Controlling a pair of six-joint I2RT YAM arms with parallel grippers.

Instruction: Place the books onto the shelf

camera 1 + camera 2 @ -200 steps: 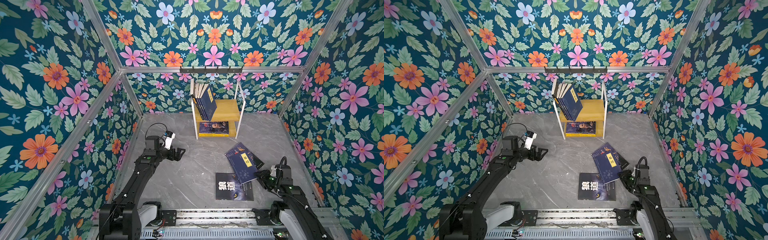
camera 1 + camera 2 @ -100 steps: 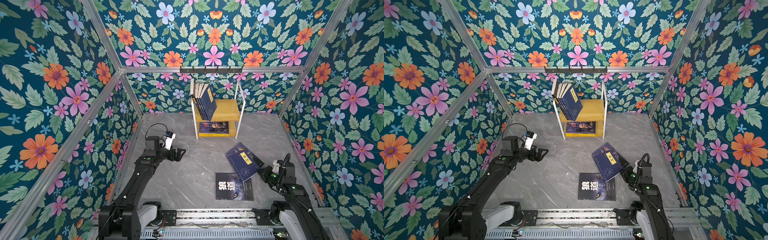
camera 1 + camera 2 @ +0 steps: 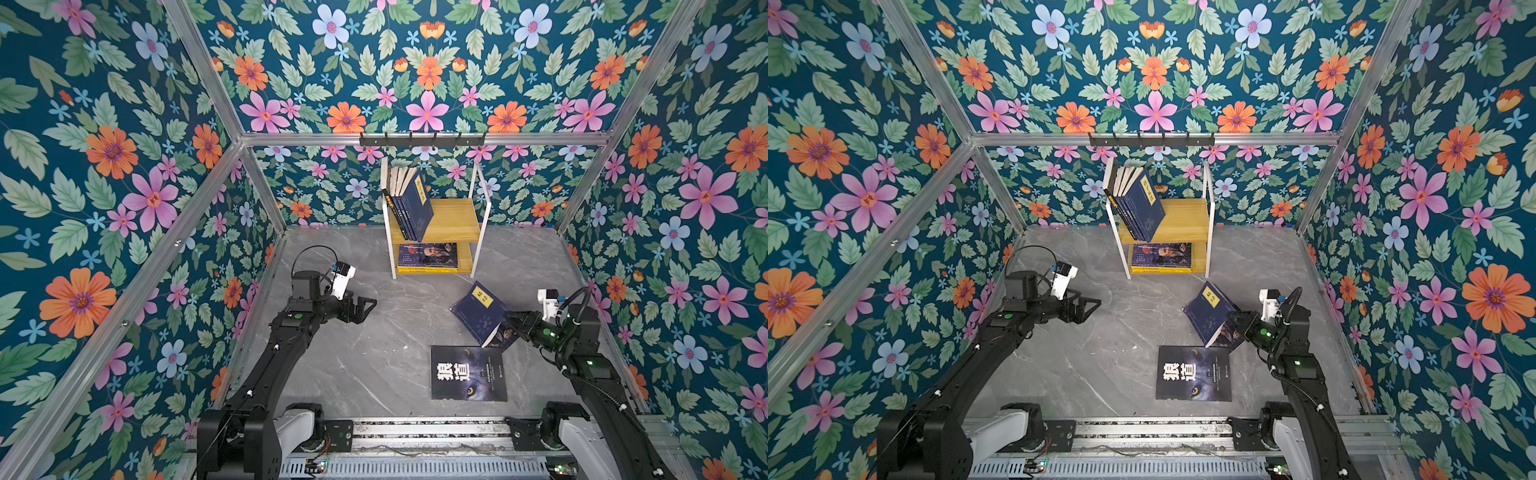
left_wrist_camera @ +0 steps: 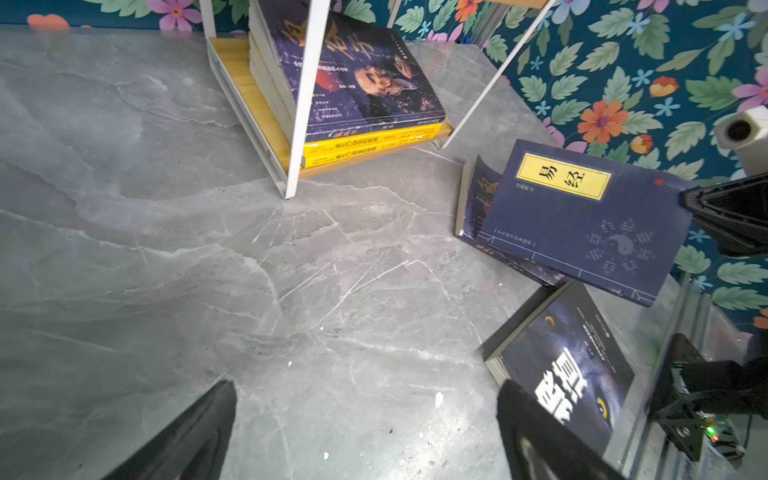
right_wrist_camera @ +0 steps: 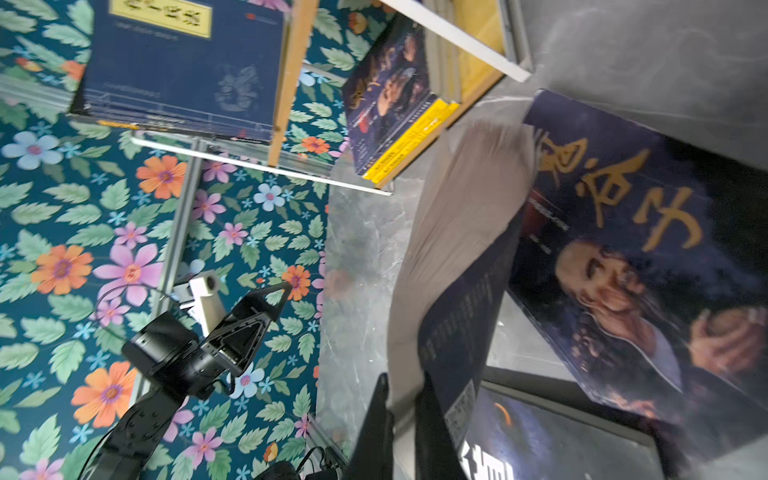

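Several books (image 3: 409, 208) already sit on the shelf (image 3: 457, 218), while the right gripper (image 3: 508, 321) pinches the edge of the navy book (image 3: 478, 311), tilted up off the portrait book (image 5: 623, 270) beside the flat wolf-eye book (image 3: 467, 374), left gripper (image 3: 368, 305) spread wide.

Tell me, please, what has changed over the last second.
The right gripper shut on the edge of the navy book and tilted it up off the portrait book. The left gripper, open, the wolf book and the shelf stayed put.
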